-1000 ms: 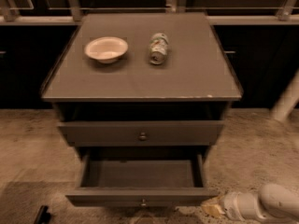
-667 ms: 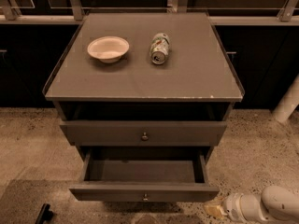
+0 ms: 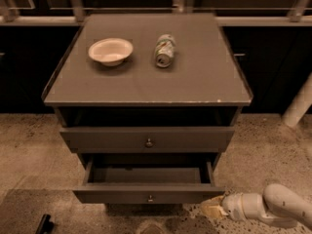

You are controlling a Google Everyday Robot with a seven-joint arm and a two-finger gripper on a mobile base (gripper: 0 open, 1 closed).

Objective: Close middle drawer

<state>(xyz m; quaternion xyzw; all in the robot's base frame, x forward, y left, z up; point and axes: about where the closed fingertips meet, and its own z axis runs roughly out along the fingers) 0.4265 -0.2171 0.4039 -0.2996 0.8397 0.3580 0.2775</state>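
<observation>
At the lower right of my view, the gripper [image 3: 211,208] sits low over the speckled floor [image 3: 29,150], at the end of the white arm [image 3: 275,208] that reaches in from the right edge. Its tan tip is just beside the right front corner of the middle drawer [image 3: 146,193], slightly below the face. I cannot make out contact between the two. I cannot tell whether the gripper is open or closed, and I see nothing held in it.

The middle drawer is pulled well out of the grey-brown cabinet [image 3: 146,87]. Its slim front faces me with a small round knob [image 3: 150,198] at its centre, and I can look down into its dark interior. Above it, the upper drawer [image 3: 146,138] shows a taller face with a larger knob [image 3: 149,142], and a dark gap runs between that face and the cabinet top.

On the top, a pale bowl [image 3: 110,50] stands upright toward the back left. A can [image 3: 165,50] lies on its side to the right of it, near but apart. A small black object [image 3: 44,224] pokes in at the bottom left, too cut off to identify.
</observation>
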